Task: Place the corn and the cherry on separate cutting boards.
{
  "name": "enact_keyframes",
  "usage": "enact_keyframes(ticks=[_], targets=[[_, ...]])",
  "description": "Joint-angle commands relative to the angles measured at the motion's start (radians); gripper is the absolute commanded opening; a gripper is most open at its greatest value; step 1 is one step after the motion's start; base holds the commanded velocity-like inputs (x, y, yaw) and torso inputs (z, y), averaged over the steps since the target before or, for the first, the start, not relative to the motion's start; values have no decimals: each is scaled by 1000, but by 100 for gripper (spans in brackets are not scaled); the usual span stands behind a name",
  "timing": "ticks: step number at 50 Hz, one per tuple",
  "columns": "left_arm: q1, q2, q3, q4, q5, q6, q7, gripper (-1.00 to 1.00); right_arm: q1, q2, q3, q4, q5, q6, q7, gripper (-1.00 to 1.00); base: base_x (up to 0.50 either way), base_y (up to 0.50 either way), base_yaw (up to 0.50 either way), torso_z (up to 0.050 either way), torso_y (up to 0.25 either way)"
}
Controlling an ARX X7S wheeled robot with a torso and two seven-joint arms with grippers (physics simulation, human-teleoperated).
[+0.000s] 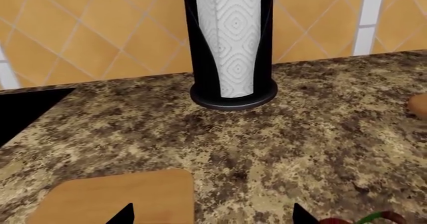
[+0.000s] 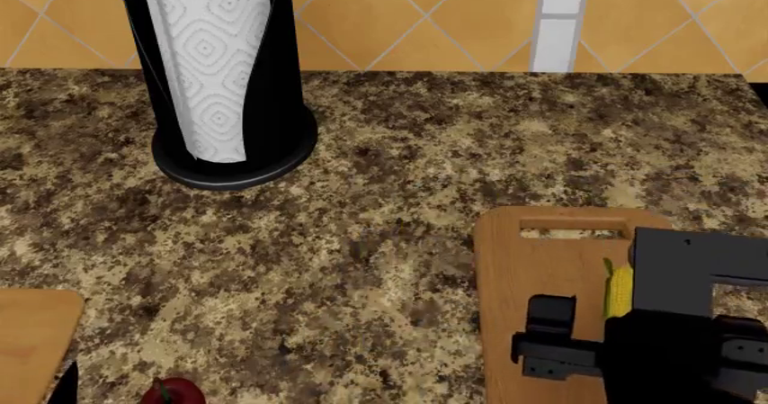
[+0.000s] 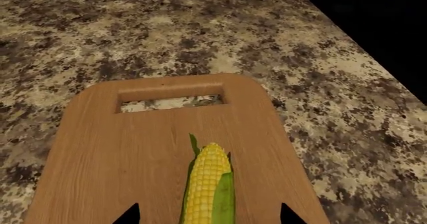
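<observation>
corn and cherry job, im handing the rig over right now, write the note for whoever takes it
Right hand: open, straddling the corn, which lies flat on the slotted cutting board.
Left hand: open, holding nothing, low over the counter.
Cherry: on the counter, beside the plain cutting board, not on it.
Done: corn is on its board.
Left: lift the right hand away, then move the cherry onto the plain board.
</observation>
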State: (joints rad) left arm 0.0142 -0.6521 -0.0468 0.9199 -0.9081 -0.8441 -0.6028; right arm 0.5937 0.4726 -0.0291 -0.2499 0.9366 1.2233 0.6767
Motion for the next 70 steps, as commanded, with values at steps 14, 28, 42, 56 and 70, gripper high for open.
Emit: enact_keyframes(ticks=[14, 28, 42, 56, 70], targets=[[-30, -56, 84, 65, -2, -26, 20, 100, 158, -11, 169, -298, 276, 212, 239, 100, 0, 0, 0, 0, 0], [-243, -21, 118, 60, -485, -81, -132, 100, 158, -27, 182, -294, 365, 204, 248, 100, 0, 0, 0, 0, 0], [-226, 61, 232, -44, -336, -90, -49, 100, 92, 10, 168, -295, 324, 152, 204, 100, 0, 0, 0, 0, 0], [-239, 91, 278, -168, -203, -64, 11, 100, 72, 30, 172, -297, 338, 139, 204, 100, 0, 0, 0, 0, 0], [-193, 105, 337, -290, -86, -1, 105, 100, 90, 31, 181, -307, 400, 148, 247, 100, 0, 0, 0, 0, 0]])
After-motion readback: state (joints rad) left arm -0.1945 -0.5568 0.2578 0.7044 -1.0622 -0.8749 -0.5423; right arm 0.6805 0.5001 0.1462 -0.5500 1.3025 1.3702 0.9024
